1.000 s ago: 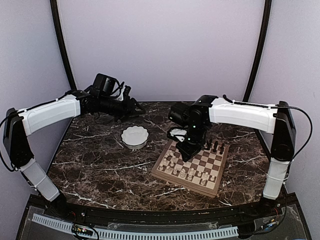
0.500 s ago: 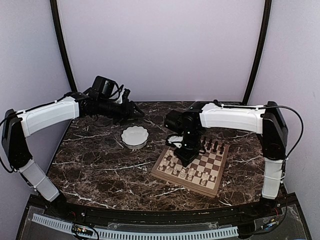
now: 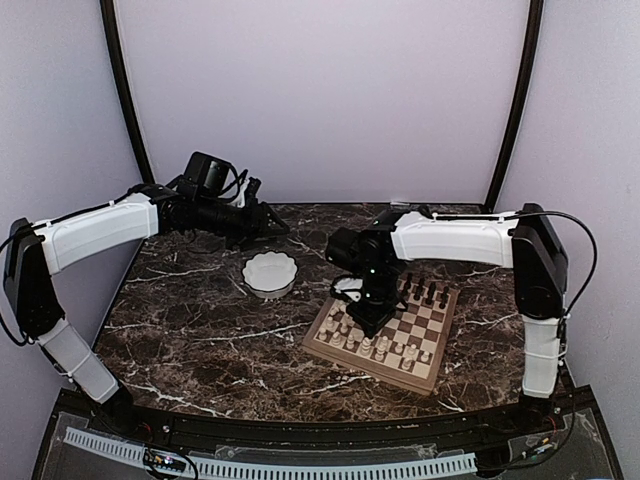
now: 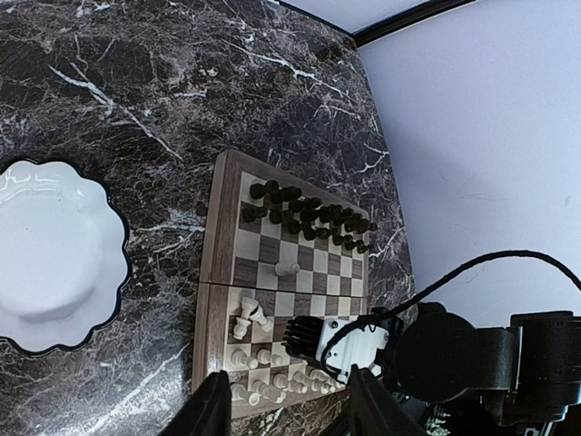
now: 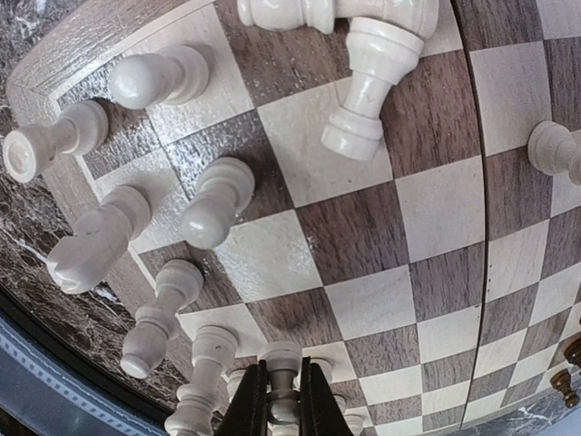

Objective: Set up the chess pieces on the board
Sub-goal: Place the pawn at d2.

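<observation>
**Materials and finish, as seen from my station**

I read the square light-and-dark checked chessboard [image 5: 356, 238] as wood. Fine grain lines run through both shades of square, the finish is satin, and the tan rim looks coarser and open-grained. Pale cream wooden chessmen [image 5: 216, 202]: turned, smooth, soft sheen. Dark brown-black chessmen [image 4: 309, 218]: too small for me to judge their finish. White scalloped bowl [image 4: 54, 254]: glazed, shiny, ceramic-looking. Dark brown marble-patterned tabletop [image 3: 200, 330]: white-veined, polished. White arm shells [image 3: 455, 238]: matt plastic.
</observation>
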`<state>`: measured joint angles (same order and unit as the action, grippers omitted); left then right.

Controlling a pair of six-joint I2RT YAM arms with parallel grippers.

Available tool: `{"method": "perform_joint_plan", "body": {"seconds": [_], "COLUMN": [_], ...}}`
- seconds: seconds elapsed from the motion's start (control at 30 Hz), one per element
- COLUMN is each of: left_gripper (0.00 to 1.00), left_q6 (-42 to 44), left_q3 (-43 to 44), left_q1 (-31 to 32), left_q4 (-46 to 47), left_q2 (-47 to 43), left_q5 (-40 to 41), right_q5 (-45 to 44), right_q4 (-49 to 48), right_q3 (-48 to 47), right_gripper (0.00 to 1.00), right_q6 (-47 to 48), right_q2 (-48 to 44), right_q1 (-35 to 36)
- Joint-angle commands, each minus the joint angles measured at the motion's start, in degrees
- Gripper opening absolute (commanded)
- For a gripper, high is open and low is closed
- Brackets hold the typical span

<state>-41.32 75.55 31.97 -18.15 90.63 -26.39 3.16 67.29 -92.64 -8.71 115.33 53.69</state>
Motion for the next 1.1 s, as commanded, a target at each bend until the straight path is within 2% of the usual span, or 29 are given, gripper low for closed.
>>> {"method": "perform_joint_plan", "body": {"seconds": [0.0, 0.13, 0.3, 0.4, 0.63, 0.77, 0.97, 1.07], "left_gripper": [0.46, 0.46, 0.46, 0.46, 0.46, 0.46, 0.46, 0.46], "left_q6": [0.6, 0.4, 0.5, 0.5, 1.5, 2.9, 3.6, 3.6], "left_q3": [-0.7, -0.6, -0.7, -0.6, -0.9, -1.1, -1.6, -1.7], "left_q1": [-0.3, -0.4, -0.4, -0.4, -0.4, -0.3, -0.3, -0.4], "left_q4": [-1.2, -1.0, -1.0, -1.0, -2.4, -4.3, -6.1, -6.9], "left_q2": [-2.1, -1.9, -1.7, -1.6, -1.9, -2.0, -3.0, -3.7], "left_q5": [-0.8, -1.1, -1.3, -1.5, -2.1, -2.6, -3.1, -3.2], "right_q5": [-0.3, -0.9, -0.1, 0.7, 1.9, -0.4, -2.1, -2.3], "right_q4": [-0.5, -0.6, -0.8, 0.0, 1.0, -3.3, -11.7, -12.8], "right_q3": [0.3, 0.7, 0.3, -1.0, -2.6, -1.0, -1.5, -3.8], "right_gripper": [0.03, 0.06, 0.19, 0.23, 0.25, 0.24, 0.23, 0.23], "right_q6": [0.4, 0.4, -0.4, -1.3, -2.4, -2.1, -3.1, -3.7], "right_q2": [1.1, 1.5, 1.4, 0.2, -5.8, -8.3, -5.6, -2.4], "right_q1": [0.5, 0.5, 0.5, 0.3, -1.2, -1.4, -1.9, -1.9]}}
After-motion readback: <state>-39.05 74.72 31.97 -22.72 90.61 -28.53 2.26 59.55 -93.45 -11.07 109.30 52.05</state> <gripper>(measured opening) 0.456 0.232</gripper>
